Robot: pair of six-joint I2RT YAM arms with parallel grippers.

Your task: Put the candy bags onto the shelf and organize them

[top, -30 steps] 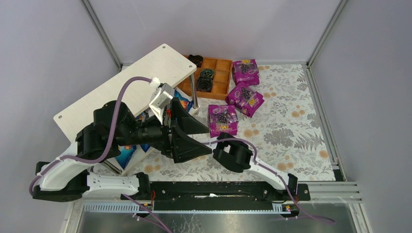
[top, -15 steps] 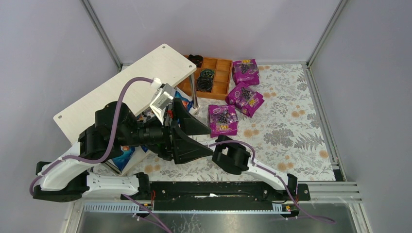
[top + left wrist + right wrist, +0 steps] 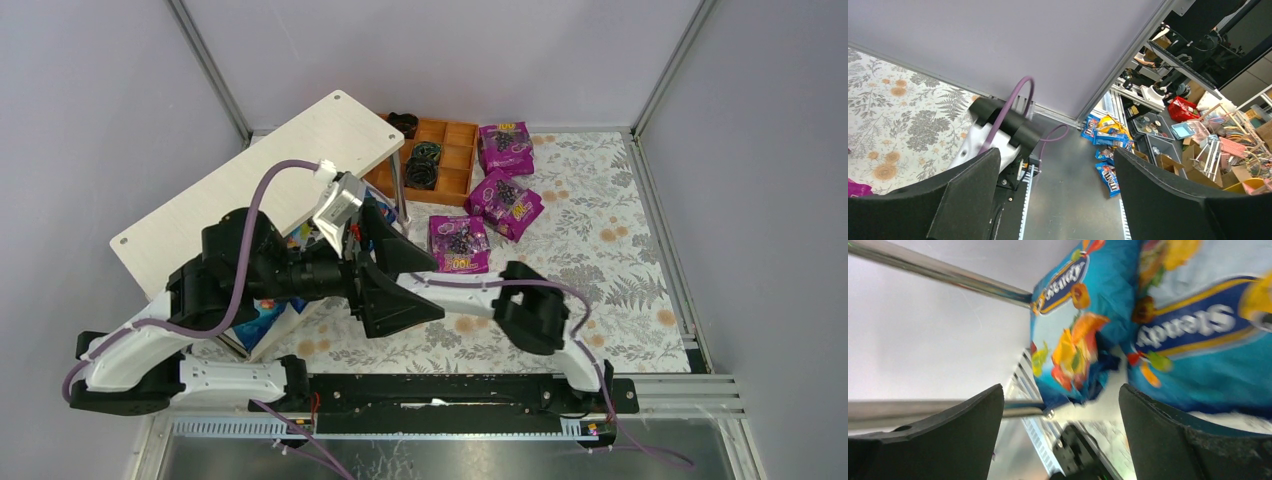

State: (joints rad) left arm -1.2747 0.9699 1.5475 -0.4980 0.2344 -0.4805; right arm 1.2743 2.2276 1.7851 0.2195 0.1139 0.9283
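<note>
The shelf (image 3: 262,188) of pale boards stands at the left, with blue candy bags on its lower tier (image 3: 262,315). Three purple candy bags lie on the floral mat (image 3: 458,246), (image 3: 505,204), (image 3: 505,148). My left gripper (image 3: 410,280) hovers open and empty beside the shelf's front, and in its wrist view (image 3: 1058,200) it faces the table's near edge. My right gripper (image 3: 1060,435) is open with nothing between its fingers. It points at two blue candy bags (image 3: 1073,325), (image 3: 1208,335) under the shelf's upper board. From above it is hidden beneath the left arm.
An orange-brown compartment tray (image 3: 452,180) with black coiled rings sits left of the two rear purple bags. A metal shelf post (image 3: 948,272) runs close by the right gripper. The right arm's elbow (image 3: 530,312) juts over the mat. Grey walls enclose the table.
The right arm's elbow has swung to the right and its forearm now stretches left under the left gripper. The left arm has edged slightly right.
</note>
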